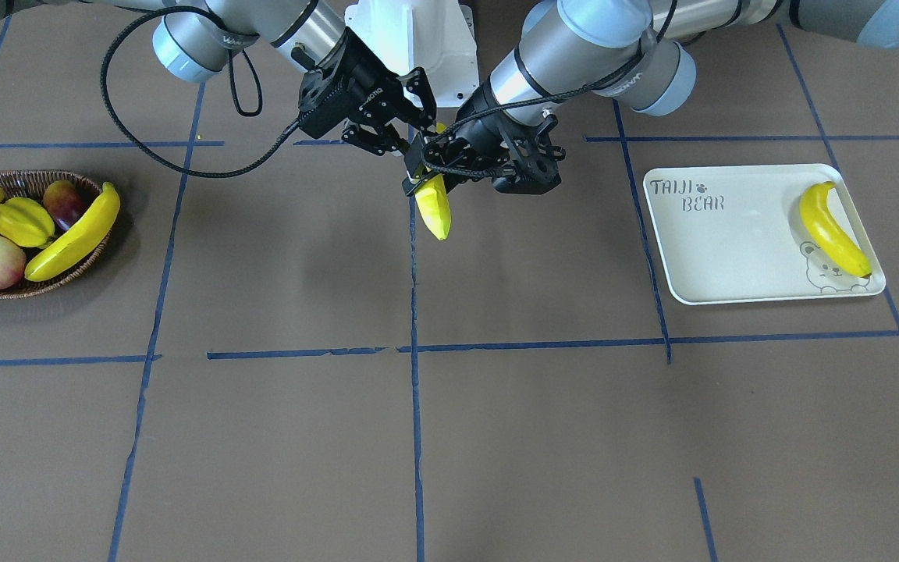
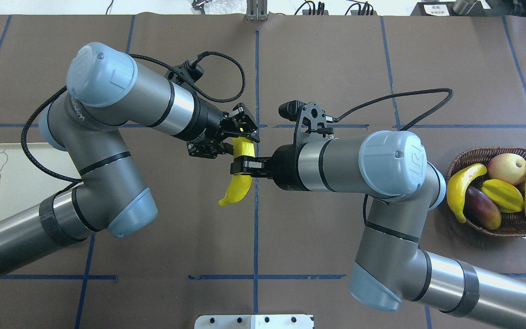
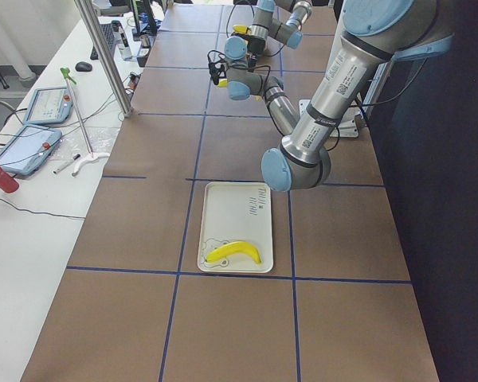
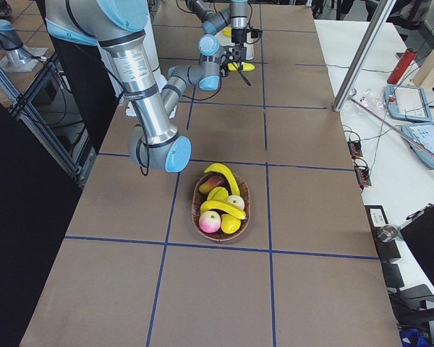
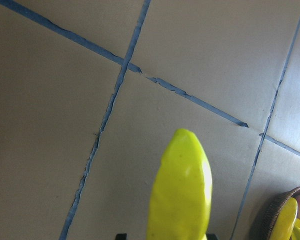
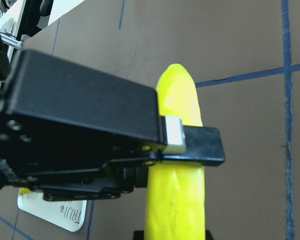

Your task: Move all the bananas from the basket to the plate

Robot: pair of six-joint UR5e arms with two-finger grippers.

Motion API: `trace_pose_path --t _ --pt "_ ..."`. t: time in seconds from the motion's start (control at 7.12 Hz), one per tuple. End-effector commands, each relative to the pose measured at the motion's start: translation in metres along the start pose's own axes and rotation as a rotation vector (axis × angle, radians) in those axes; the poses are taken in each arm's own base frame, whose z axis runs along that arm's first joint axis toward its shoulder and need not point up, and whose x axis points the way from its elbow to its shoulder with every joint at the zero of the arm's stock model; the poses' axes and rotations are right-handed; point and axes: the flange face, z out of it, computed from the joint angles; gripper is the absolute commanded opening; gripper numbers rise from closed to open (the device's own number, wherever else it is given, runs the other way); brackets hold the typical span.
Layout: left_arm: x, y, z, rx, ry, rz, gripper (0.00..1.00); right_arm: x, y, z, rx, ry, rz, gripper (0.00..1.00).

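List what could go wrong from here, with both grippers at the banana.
1. The banana hangs in mid-air above the table, with the right gripper clamped on it and the left gripper at its upper end. I cannot tell whether the left has a firm hold. If the right lets go too early, the glossy banana may drop.
2. The two grippers sit very close, so they may bump when they part.

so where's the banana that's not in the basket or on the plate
In the overhead view the banana hangs over the centre tape line, its far end in the left arm's fingers, its middle in the right arm's fingers.
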Motion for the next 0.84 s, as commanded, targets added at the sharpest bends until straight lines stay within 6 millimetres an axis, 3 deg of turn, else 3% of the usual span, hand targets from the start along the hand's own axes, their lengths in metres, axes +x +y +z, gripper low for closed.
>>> trace_pose_path --t 0.0,0.28,0.42,0.56,0.7 --pt "0.003 0.002 -0.002 -0.004 0.017 -0.014 0.59 0.000 0.000 0.001 0.000 0.001 0.000 0.16" --pt "0.002 0.001 -0.001 -0.003 0.014 -0.016 0.18 0.000 0.000 0.000 0.000 0.000 0.000 0.20" --pt "0.002 0.002 -0.002 -0.003 0.016 -0.015 0.01 0.000 0.000 0.000 0.000 0.000 0.018 0.52" --pt "0.001 0.001 -0.003 -0.003 0.016 -0.017 0.00 -0.011 -0.003 -0.002 0.009 -0.019 0.034 1.00" --pt "0.002 0.001 -0.008 0.000 0.022 -0.017 0.00 -0.013 -0.008 -0.003 0.016 -0.015 0.034 1.00"
